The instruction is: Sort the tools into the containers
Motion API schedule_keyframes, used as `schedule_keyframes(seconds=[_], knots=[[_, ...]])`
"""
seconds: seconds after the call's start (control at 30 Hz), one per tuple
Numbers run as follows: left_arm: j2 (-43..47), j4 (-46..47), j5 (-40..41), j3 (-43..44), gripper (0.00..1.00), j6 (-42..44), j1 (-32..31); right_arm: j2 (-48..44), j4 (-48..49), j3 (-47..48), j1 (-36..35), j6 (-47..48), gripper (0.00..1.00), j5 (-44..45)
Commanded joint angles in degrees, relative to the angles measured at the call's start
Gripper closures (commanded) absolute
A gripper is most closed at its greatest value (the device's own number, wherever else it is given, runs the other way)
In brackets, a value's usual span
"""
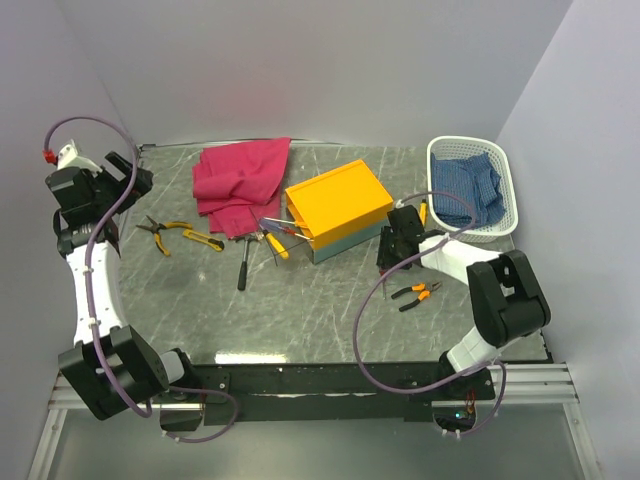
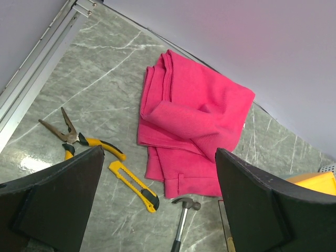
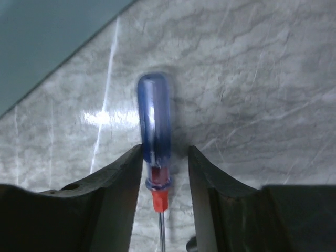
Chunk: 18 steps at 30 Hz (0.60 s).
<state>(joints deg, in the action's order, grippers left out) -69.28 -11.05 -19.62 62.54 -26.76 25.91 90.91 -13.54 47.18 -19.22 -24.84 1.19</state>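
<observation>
The right gripper (image 3: 165, 149) is lowered to the surface (image 1: 300, 310) between the orange-yellow toolbox (image 1: 338, 205) and the white lattice basket (image 1: 465, 140). Its fingers (image 3: 121, 184) are set narrow and bracket the handle of the blue screwdriver (image 3: 155, 115), which lies flat on the surface near the toolbox's teal-grey base; one finger sits against the handle, while a thin gap shows at the other, so the tool is not clamped. The red collar and steel shaft point back toward the wrist. The left gripper (image 2: 159, 157) is raised above the far left of the surface with its fingers spread wide and nothing between them. Below it lie the yellow-black pliers (image 2: 79, 137), a yellow utility knife (image 2: 134, 184) just beside them, and the hammer (image 2: 184, 210), whose head is next to the edge of the magenta cloth (image 2: 194, 126). The orange-black pliers (image 1: 415, 293) rest on the surface near the right arm. The basket holds a blue checked cloth (image 1: 465, 185) (no tool is visible inside it)
</observation>
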Motion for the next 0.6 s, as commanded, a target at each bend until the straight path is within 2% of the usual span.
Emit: schedule_keyframes(seconds=[0.0,0.13,0.17,0.23,0.27,0.37,0.57], knots=[[0.5,2.6,-0.2,-0.5,0.07,-1.1,0.3,1.6,-1.4,1.6,-1.8,-2.3,0.56,5.3],[0.0,3.2,-1.2,-0.2,0.07,-2.2,0.2,2.2,-2.9,2.0,-2.2,-3.0,0.72,7.5],[-0.2,3.2,-1.4,-0.1,0.07,-2.2,0.3,2.0,-2.8,1.8,-2.0,-3.1,0.82,6.5],[-0.4,3.4,-1.4,0.1,0.07,-2.3,0.3,-0.1,-2.3,0.6,-0.9,-3.2,0.91,5.4],[-0.7,3.3,-1.4,0.3,0.07,-2.3,0.2,-1.4,-2.4,0.2,-0.7,-3.4,1.00,5.7],[-0.8,3.2,-1.7,0.9,0.07,-2.9,0.2,-7.9,-5.8,1.3,-0.5,-1.3,1.00,5.8],[-0.3,4.8,-2.6,2.2,0.07,-5.1,0.0,-18.1,-15.8,11.6,1.3,2.4,1.00,7.3]])
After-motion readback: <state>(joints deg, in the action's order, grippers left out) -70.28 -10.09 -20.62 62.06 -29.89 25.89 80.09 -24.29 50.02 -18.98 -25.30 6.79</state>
